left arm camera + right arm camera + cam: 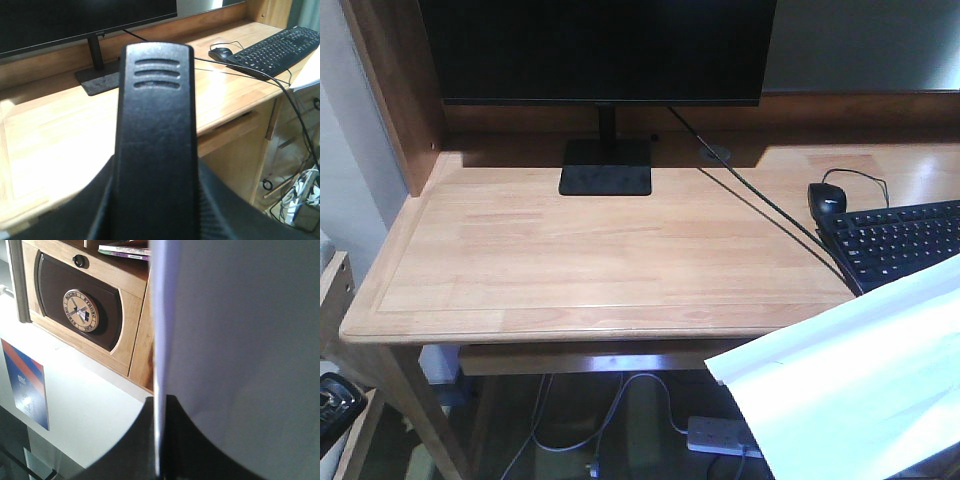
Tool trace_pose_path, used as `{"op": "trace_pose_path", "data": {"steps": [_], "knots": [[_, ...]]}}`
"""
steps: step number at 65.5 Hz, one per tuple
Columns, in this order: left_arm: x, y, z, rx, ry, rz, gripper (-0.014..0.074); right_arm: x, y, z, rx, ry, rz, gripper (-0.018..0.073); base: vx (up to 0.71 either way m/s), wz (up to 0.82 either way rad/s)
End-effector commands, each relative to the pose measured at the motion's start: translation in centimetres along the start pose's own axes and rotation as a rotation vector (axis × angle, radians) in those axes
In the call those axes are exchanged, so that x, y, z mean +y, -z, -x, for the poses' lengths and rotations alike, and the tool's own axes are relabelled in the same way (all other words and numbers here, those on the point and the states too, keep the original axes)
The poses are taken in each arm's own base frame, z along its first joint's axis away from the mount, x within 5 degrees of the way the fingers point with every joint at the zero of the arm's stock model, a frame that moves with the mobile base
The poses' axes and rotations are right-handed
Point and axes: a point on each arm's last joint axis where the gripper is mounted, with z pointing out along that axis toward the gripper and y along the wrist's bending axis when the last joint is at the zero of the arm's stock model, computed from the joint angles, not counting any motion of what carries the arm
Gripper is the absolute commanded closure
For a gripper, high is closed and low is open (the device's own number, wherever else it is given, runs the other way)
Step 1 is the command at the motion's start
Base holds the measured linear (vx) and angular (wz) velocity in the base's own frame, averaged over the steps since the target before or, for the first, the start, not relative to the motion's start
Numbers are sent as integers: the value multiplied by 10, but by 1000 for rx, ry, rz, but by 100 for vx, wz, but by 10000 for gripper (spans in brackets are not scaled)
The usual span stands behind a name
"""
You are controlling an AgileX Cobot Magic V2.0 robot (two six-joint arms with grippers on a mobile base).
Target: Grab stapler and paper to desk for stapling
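Observation:
My left gripper [155, 180] is shut on the black stapler [154, 100]. The stapler stands up between the dark fingers [97, 205], with three ridges near its top, held in front of the desk's near edge. Its orange end and silver front are hidden. My right gripper [159, 440] is shut on the white paper [240, 340], seen edge-on and filling the right of that view. In the front view the paper [850, 380] hangs in the air at the lower right, below the front edge of the light-wood desk [600, 260].
On the desk stand a black monitor [600, 50] on its base [606, 167], a black keyboard [900, 240] and a black mouse [826, 197] at the right, with cables. A power strip [720, 437] lies on the floor under the desk. A wooden cabinet [90, 310] shows in the right wrist view.

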Motion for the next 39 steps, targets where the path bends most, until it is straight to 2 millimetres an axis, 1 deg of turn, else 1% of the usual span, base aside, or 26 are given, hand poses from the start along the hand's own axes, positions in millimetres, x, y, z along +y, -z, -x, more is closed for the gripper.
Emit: {"op": "trace_pose_path", "data": {"steps": [1, 39], "knots": [[2, 4, 18, -132, 15, 13, 603, 5, 0, 1, -10, 14, 63, 568, 12, -2], [2, 4, 18, -132, 15, 13, 603, 5, 0, 1, -10, 14, 63, 568, 10, -1]]}}
